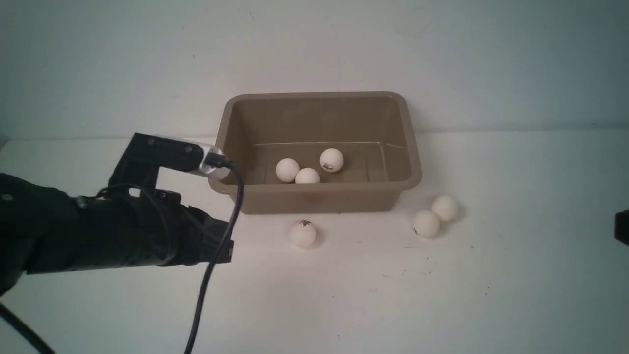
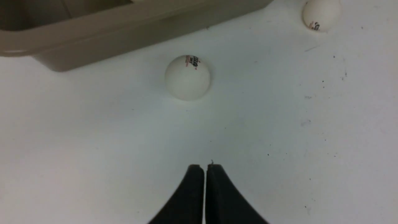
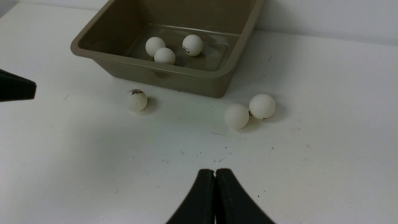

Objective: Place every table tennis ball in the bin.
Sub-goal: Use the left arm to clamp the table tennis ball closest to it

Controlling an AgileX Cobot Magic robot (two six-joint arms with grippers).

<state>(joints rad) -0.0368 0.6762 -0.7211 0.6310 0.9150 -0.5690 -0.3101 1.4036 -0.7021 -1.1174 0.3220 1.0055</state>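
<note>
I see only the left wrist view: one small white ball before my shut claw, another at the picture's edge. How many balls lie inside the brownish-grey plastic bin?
Observer: Three lie inside the brownish-grey rectangular plastic bin: a plain white ball, a second white ball close beside it, and a marked white ball apart.
Operator: Is the ball at my edge alone?
Observer: No. Another small white ball sits right beside that edge ball on the white table.

Left hand (image 2: 205,168) closed, empty; marked ball (image 2: 187,77) ahead, beside bin (image 2: 93,34).
</note>
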